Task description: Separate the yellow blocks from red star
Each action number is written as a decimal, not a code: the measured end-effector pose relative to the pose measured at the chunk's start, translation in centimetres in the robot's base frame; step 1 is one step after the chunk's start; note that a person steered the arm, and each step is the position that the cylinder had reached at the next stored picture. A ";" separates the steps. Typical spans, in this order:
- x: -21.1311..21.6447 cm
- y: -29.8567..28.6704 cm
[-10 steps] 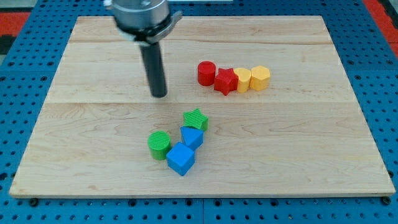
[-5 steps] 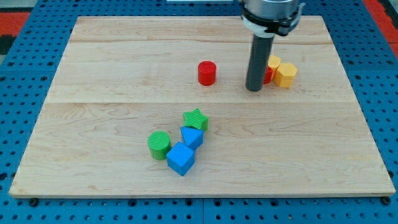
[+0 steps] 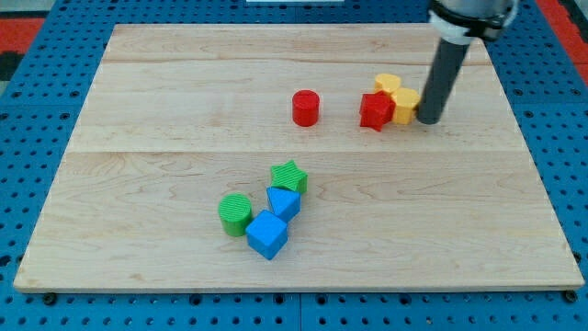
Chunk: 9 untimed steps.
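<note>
The red star [image 3: 374, 110] lies at the view's upper right on the wooden board [image 3: 165, 101]. Two yellow blocks touch it: one [image 3: 387, 85] just above it and one [image 3: 403, 106] on its right side. My tip [image 3: 428, 119] rests on the board right next to the right-hand yellow block, on its right. The rod rises toward the view's top right corner.
A red cylinder [image 3: 305, 108] stands alone to the left of the star. A cluster sits lower centre: a green star [image 3: 289, 176], a green cylinder [image 3: 235, 213], and two blue blocks [image 3: 284, 202] [image 3: 266, 233].
The rod swept from left of the red cylinder across to the right. The red star and yellow blocks were pushed rightward, away from the red cylinder. The tip now stands right of the yellow blocks.
</note>
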State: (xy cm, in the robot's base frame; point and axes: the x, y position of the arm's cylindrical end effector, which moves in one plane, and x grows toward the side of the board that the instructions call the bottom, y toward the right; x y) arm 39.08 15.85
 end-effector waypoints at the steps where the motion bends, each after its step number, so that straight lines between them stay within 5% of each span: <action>1: -2.0 -0.9; 4: -5.1 -8.8; 7: -10.8 -5.5; 9: -10.8 -11.4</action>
